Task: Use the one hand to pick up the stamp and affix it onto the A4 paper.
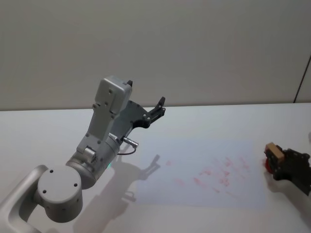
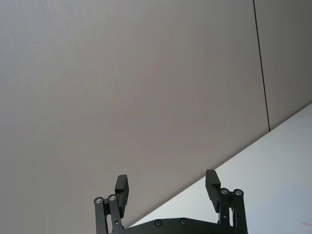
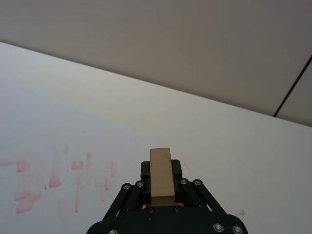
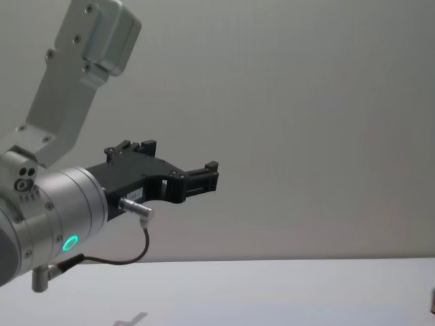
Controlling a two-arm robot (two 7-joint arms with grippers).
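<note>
Now my right tool (image 1: 273,158) clenches the stamp (image 1: 275,151), red face down for printing, just off the paper's (image 1: 194,150) 3 o'clock edge. My left tool (image 1: 156,109) hangs released at 10 o'clock, out of the way.

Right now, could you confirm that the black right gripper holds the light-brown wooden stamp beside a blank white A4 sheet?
Not blank: the head view shows the white A4 sheet smeared with red marks. The black right gripper does hold the light-brown wooden stamp beside it.
</note>
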